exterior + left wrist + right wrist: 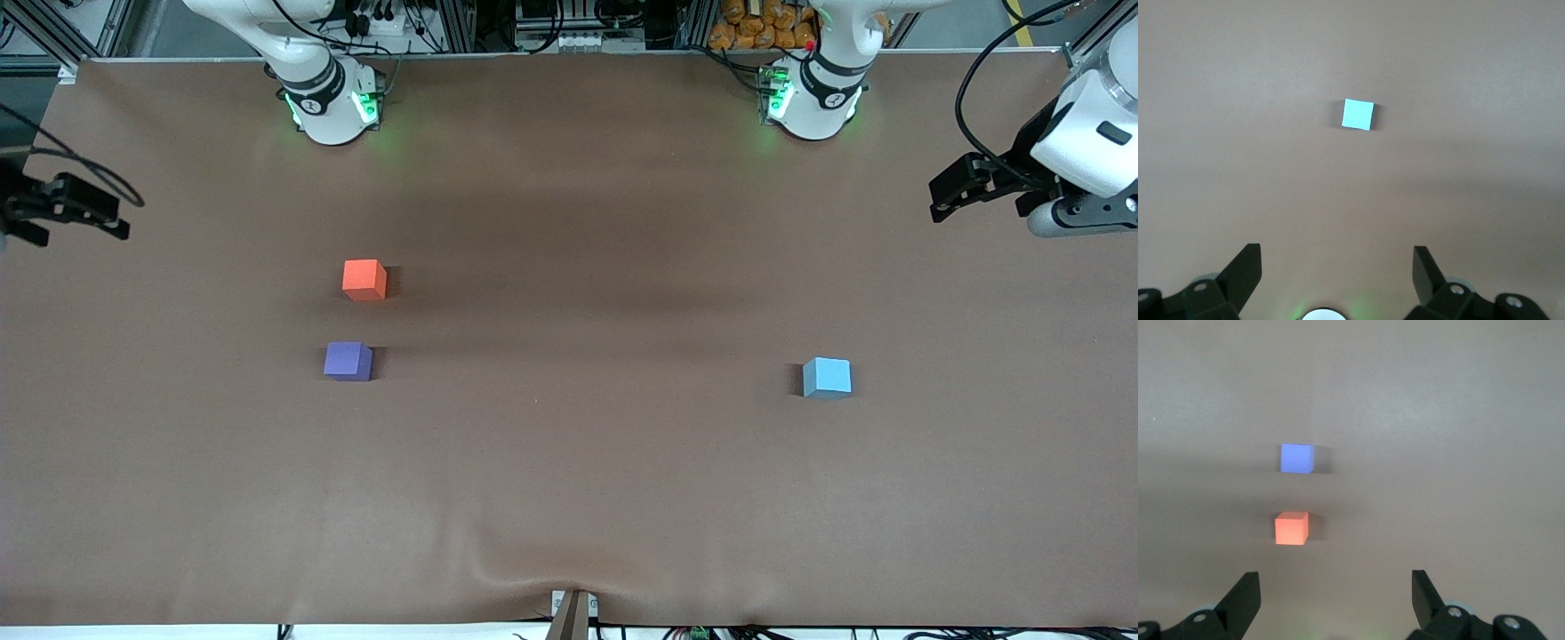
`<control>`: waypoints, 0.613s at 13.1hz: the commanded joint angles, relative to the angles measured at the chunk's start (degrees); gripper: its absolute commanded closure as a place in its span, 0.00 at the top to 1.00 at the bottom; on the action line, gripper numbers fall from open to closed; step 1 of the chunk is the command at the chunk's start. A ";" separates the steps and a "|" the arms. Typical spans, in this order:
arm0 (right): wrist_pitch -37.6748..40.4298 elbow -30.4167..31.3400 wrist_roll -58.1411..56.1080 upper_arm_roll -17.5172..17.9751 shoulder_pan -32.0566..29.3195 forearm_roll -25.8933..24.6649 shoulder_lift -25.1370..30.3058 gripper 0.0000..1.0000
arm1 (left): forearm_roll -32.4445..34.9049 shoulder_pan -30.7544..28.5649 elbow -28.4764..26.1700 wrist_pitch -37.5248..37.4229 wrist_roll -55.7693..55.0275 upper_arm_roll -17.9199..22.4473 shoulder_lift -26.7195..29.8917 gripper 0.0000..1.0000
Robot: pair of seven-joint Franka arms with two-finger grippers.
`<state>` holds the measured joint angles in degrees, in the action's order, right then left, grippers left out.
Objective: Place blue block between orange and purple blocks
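The light blue block [827, 377] [1358, 114] sits alone on the brown table toward the left arm's end. The orange block [364, 279] [1292, 528] and the purple block [348, 361] [1297, 459] stand toward the right arm's end with a gap of about one block between them, the purple one nearer the front camera. My left gripper [942, 200] [1337, 257] hangs open and empty high over the table toward the left arm's end. Over the table toward the right arm's end, my right gripper [120, 216] [1335, 581] is held up, also open and empty.
The brown table cover [569, 462] is wrinkled at the edge nearest the front camera, where a small bracket [573, 612] pokes up. The two arm bases [333, 102] [811, 98] stand along the edge farthest from that camera.
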<state>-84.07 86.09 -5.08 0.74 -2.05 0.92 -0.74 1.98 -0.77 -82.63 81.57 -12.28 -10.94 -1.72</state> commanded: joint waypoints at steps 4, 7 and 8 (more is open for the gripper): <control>0.66 2.85 1.47 0.58 -0.32 -0.13 1.44 1.00 | -1.01 -0.46 -0.25 -1.41 1.38 -0.49 0.14 1.00; 1.89 3.29 1.56 0.23 -0.24 -0.12 2.50 1.00 | -1.10 -0.46 -1.13 -1.41 1.38 -0.49 0.31 1.00; 1.20 3.91 1.56 0.23 -0.32 0.05 2.50 1.00 | -1.10 -0.63 -1.22 -1.32 1.38 -0.49 0.32 1.00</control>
<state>-82.40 87.75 -4.29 0.83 -1.98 0.90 -0.21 1.98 -0.77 -83.33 80.78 -12.20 -11.14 -1.82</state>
